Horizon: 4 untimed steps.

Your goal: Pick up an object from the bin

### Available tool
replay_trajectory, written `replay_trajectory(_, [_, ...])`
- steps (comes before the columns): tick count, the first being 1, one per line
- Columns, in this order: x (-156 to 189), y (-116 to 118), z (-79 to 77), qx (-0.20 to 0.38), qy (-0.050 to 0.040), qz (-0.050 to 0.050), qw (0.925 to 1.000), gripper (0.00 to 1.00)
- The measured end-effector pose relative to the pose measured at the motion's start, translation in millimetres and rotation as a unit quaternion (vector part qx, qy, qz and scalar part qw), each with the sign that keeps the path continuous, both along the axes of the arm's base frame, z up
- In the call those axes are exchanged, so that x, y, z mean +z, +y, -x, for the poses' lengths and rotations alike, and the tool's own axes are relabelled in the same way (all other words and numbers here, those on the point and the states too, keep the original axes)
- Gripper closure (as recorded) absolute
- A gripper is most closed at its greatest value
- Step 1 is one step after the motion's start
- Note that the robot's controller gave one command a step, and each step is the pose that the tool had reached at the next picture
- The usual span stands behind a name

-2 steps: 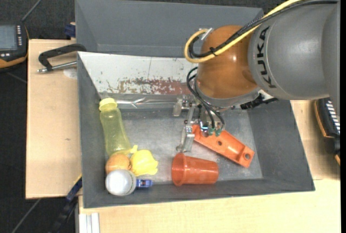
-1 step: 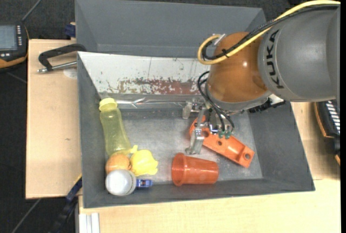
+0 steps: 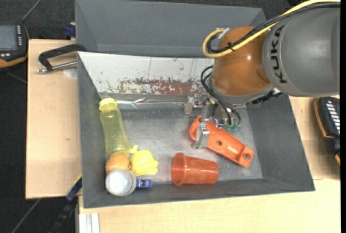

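My gripper [image 3: 195, 120] is low in the bin, right of its middle, under the orange wrist cover. It is open, with one metal finger [image 3: 190, 104] toward the back wall and the other resting at the left end of an orange plastic tool [image 3: 230, 147]. That tool is a flat bar with a hole at its right end and a curved hook at its left, and it lies slanted on the floor. The hook end sits between the fingers. An orange cup [image 3: 194, 169] lies on its side just in front of the tool.
Along the left wall lies a yellow bottle [image 3: 112, 128]. In the front left corner a yellow toy [image 3: 143, 162], an orange ball [image 3: 118, 162] and a white round thing [image 3: 120, 182] are bunched together. The arm covers the bin's right rear part.
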<state>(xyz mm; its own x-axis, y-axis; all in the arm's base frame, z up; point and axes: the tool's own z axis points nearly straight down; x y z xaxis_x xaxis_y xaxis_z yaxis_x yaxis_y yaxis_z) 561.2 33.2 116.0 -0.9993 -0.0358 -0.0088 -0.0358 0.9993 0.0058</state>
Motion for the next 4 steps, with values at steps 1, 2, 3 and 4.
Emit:
replay_trajectory(1, [-31,-43,15.6,0.032,-0.0023,-0.002,0.9995,0.0])
replay_trajectory(2, [-32,-70,6.0,0.112,-0.0011,0.0,0.9937,0.0])
replay_trajectory(3, [-45,-96,-17.1,0.284,-0.0078,0.001,0.9589,1.0])
replay_trajectory(4, [-45,-96,-17.1,0.283,-0.0076,0.0,0.959,1.0])
